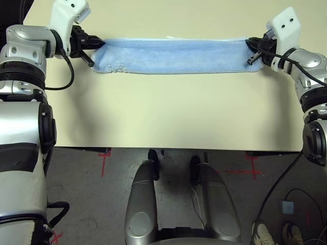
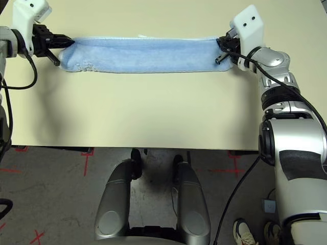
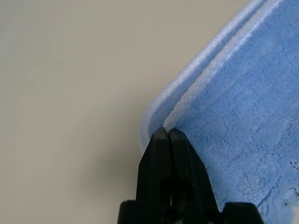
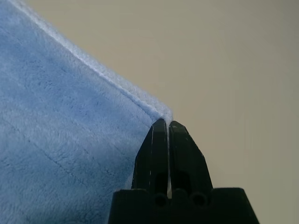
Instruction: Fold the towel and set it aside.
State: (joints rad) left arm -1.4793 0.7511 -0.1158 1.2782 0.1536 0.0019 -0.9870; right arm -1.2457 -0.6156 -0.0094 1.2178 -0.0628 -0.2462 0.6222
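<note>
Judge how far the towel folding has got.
Already done: the towel lies folded in a long strip. In hand: the left pincer and right pincer grip its far corners. Left: setting it aside, perhaps after another fold.

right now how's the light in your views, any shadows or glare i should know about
left eye view: even light on the tabletop, soft shadows below both forearms, pale sheen on the silver left forearm; left wrist view: dim blurry shadow beside the left pincer; right wrist view: table dull and plain, towel pile readable, no harsh glare
</note>
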